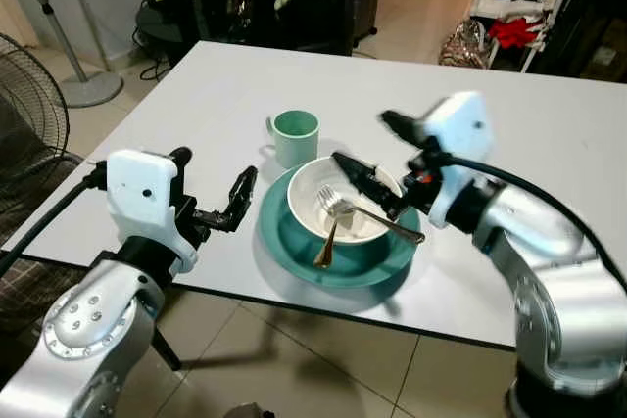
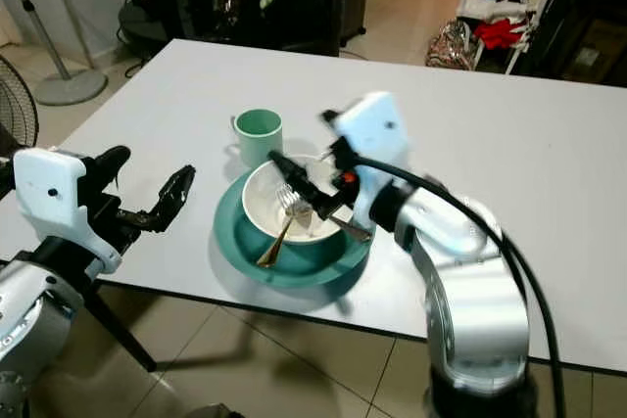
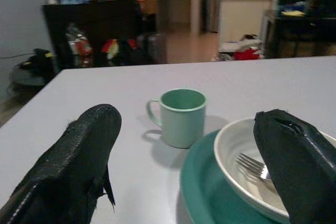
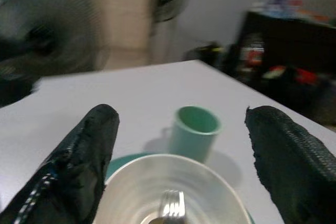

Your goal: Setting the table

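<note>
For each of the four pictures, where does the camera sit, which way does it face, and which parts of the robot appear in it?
Left eye view: on the head, facing forward and down at the white table; both silver arms, left gripper, right gripper.
Right eye view: same head, same scene, shifted sideways.
Left wrist view: on the left wrist, looking along its open black fingers toward the green mug.
Right wrist view: on the right wrist, above the white bowl with the fork, fingers open.
Shared: mug, bowl, fork.

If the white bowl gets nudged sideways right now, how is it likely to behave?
The white bowl sits on the smooth teal plate, so it would probably slide rather than tip. The fork and the gold utensil lean loosely over its rim and would likely shift or clatter out.
</note>
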